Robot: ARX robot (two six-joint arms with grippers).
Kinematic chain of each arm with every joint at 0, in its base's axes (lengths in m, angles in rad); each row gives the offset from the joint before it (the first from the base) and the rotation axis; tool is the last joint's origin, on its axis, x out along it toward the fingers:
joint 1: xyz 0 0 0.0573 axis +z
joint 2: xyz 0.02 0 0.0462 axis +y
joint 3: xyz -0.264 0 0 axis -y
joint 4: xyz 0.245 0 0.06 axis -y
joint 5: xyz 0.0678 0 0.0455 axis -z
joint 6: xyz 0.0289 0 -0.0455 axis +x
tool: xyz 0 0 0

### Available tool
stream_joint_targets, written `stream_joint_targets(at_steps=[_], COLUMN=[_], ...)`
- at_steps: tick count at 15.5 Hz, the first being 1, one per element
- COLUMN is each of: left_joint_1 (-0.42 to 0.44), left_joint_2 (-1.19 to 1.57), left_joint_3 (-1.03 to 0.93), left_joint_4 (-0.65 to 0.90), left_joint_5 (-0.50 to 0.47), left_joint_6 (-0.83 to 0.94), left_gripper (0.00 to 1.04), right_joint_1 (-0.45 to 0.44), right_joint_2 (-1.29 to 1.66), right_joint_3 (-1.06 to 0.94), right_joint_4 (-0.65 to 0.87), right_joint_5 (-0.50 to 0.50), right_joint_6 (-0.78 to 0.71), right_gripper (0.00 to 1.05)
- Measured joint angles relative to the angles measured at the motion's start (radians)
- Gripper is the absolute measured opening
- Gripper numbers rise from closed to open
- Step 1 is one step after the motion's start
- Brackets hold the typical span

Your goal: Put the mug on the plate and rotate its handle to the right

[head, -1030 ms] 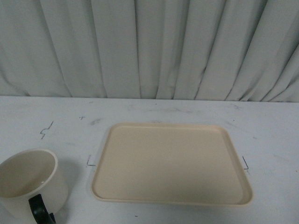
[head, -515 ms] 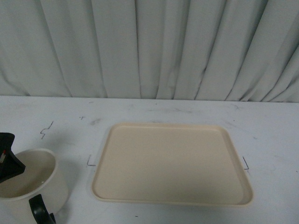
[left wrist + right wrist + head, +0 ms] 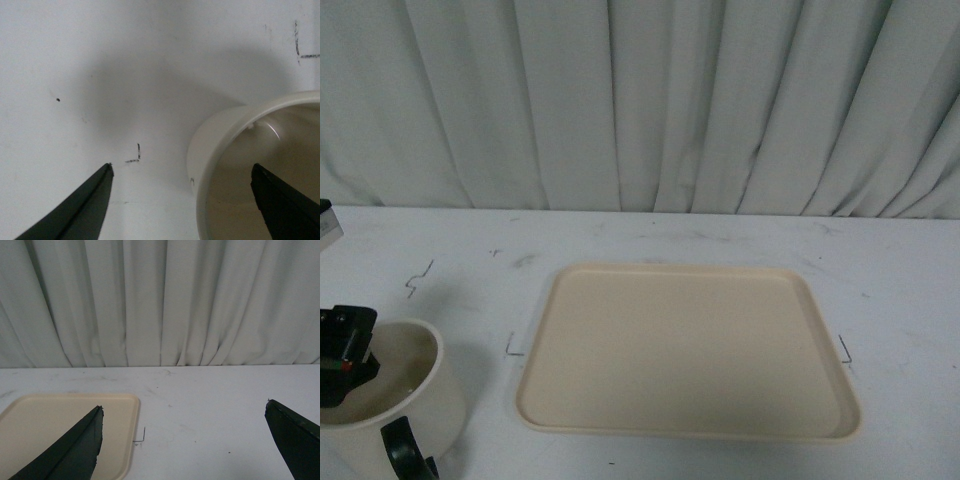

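The cream mug [image 3: 398,392] stands on the table at the near left, left of the plate [image 3: 685,350]. Its black handle [image 3: 402,452] faces the near edge. My left gripper [image 3: 182,166] is open and straddles the mug's wall [image 3: 212,135]: one finger [image 3: 282,205] hangs over the mug's inside, the other [image 3: 75,210] over the bare table. In the front view a black finger [image 3: 345,352] shows at the mug's left rim. My right gripper [image 3: 181,406] is open above the table, well back from the plate and facing the curtains, holding nothing.
Pleated grey curtains [image 3: 640,100] close off the back of the white table [image 3: 880,280]. Small black corner marks [image 3: 512,348] sit beside the plate. A grey part [image 3: 328,225] pokes in at the left edge.
My left gripper came into the front view from the left and now sits lower, over the mug's left rim. Mug and plate have not moved.
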Motion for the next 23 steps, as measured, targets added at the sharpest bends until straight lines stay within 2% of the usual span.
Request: stream_joint_targets(at_steps=[5,7,12,16,18,23], left_joint_1=[0.006,-0.006,-0.172,-0.242,-0.360,-0.545], left_joint_2=[-0.009,-0.081,-0.117,-0.091,0.003,0.200], left_joint_3=[-0.034,-0.034,0.109,0.170,0.283,0.507], left_joint_4=[-0.003,-0.050,-0.109,-0.110,-0.117,-0.166], left_joint_5=[0.001,0.026,0.033,0.034,0.029,0.018], left_joint_6=[0.000,-0.007,-0.041,-0.055,-0.080,-0.113], left_gripper=[0.32,0.03,0.03,0.03,0.03,0.03], right_joint_1=[0.000,0.000,0.000,0.000,0.000,0.000], right_joint_2=[0.000,0.000,0.000,0.000,0.000,0.000], right_joint_3=[0.000,0.000,0.000,0.000,0.000,0.000], right_joint_4=[0.000,0.000,0.000,0.000,0.000,0.000], right_joint_5=[0.000,0.000,0.000,0.000,0.000,0.000], right_joint_6=[0.000,0.000,0.000,0.000,0.000,0.000], right_gripper=[0.98,0.98,0.98,0.98,0.98,0.98])
